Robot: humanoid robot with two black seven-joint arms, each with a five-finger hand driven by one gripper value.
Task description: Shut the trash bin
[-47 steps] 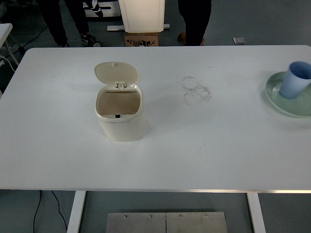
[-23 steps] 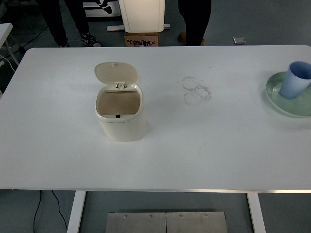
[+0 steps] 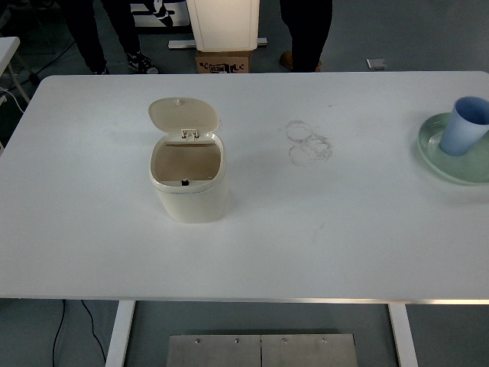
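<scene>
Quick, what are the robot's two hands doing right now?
Left hand: not in the picture, so it cannot be told.
Right hand: not in the picture either.
The trash bin stands untouched, its lid open.

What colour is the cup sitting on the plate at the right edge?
Light blue; the cup stands on a pale green plate, seen in the head view.

A small cream trash bin stands upright on the white desk, left of centre. Its rounded lid is swung open, tilted back on the rear hinge, leaving the empty brownish interior exposed.
</scene>
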